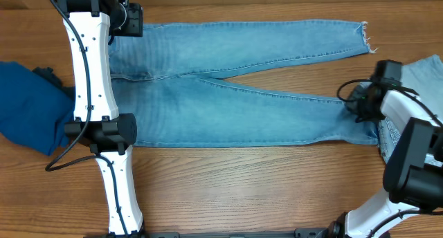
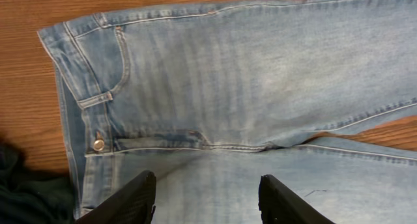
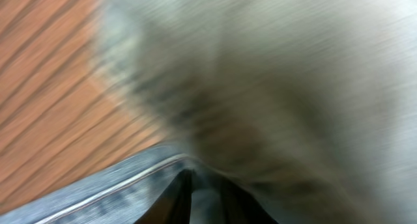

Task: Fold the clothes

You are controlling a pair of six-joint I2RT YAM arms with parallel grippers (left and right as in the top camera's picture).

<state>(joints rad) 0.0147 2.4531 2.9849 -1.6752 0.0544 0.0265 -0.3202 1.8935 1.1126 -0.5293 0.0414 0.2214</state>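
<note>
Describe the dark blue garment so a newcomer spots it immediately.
On the wooden table, look past the waistband end of the spread light-blue jeans. The dark blue garment lies bunched at the left edge; its deep solid colour separates it from the pale denim.

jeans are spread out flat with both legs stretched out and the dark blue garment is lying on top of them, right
Not quite. The jeans are spread out flat with both legs stretched out, but the dark blue garment is not on top of them: it lies on the table beside their waist end. The overhead view shows it.
</note>
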